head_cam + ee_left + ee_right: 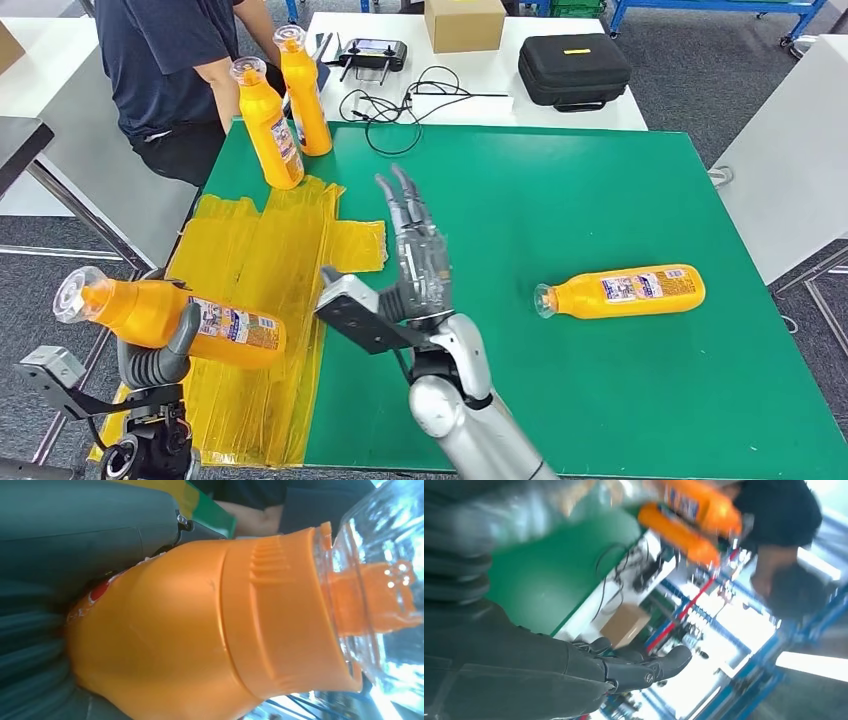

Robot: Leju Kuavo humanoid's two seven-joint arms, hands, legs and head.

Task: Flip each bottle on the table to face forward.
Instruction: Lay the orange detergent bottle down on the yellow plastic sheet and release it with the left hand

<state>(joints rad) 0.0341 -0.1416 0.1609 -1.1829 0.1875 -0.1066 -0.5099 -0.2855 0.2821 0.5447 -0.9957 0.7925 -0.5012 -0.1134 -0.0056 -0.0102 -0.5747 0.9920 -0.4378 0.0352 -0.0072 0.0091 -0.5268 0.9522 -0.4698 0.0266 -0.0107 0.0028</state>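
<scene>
The left robot hand point(160, 345) grips one orange bottle point(170, 318) around its body and holds it tilted off the near left corner of the counter point(600, 400), cap pointing away from the green surface. The right robot hand point(415, 250) is raised over the middle of the counter, fingers straight and apart, holding nothing.

A second bottle point(620, 292) lies on its side to the right, label up, cap toward the centre, well apart from either hand. Two more bottles point(285, 110) stand upright at the far left corner, just beside a seated person point(170, 70).

Risks, as I judge them: the held bottle hangs beyond the counter edge, so a slack grip would send it to the floor. The standing pair are close together; a careless set-down could topple them toward the person.

The left wrist view gives the clear cap point(380, 595) and ribbed orange shoulder in close detail, which the head view does not resolve. The head view alone places all four bottles.
</scene>
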